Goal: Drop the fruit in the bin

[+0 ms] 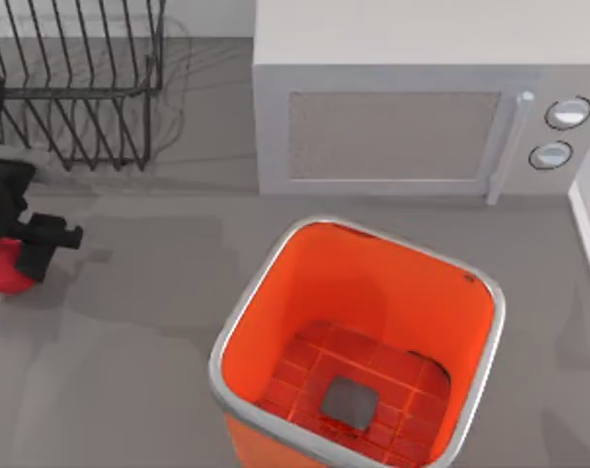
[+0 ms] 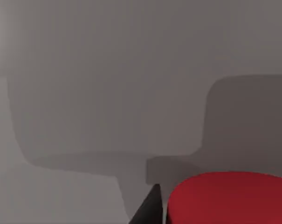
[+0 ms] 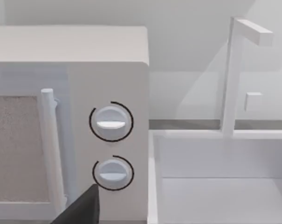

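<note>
The fruit is a small red ball held in my left gripper, above the table at the far left. My left gripper is around it, partly covering it. In the left wrist view the fruit is close up, with a dark piece of the gripper right against its edge. The bin is a large orange container with a silver-grey rim, standing open at the front middle, well to the right of the fruit. A dark part of my right gripper faces the microwave's knobs.
A grey microwave stands behind the bin. A black wire rack stands at the back left, just behind my left arm. A white sink-like basin lies to the right of the microwave. Bare grey table separates the fruit and the bin.
</note>
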Motion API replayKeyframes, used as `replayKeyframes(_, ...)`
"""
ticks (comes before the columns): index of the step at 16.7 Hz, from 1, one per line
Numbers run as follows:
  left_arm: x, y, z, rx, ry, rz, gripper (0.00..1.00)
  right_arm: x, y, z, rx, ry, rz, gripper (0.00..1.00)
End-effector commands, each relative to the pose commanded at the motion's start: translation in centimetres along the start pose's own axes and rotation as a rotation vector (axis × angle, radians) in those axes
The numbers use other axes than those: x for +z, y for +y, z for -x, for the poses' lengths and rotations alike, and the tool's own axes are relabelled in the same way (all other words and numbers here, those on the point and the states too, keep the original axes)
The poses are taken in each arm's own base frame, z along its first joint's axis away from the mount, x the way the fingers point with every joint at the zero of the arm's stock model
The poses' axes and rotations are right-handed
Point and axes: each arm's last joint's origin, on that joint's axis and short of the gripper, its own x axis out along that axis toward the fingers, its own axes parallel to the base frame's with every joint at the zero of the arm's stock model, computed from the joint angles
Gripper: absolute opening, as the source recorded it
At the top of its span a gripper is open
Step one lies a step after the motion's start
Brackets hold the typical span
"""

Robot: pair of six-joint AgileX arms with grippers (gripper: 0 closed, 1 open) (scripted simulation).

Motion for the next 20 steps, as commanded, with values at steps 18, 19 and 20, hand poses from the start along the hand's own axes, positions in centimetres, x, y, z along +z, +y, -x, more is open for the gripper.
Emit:
replayKeyframes(18, 0.8, -1.2, 13.7, -0.006, 0.019, -0.057, 0.0, 0.0, 0.0, 0.0, 0.0, 0.0, 0.0, 1.0)
replayKeyframes(19, 1.1, -2.4, 13.6, -0.008, 0.025, -0.107, 0.0, 0.0, 0.0, 0.0, 0.0, 0.0, 0.0, 1.0)
replayKeyframes(20, 1.6, -3.9, 13.6, -0.011, 0.03, -0.17, 0.0, 0.0, 0.0, 0.0, 0.0, 0.0, 0.0, 1.0)
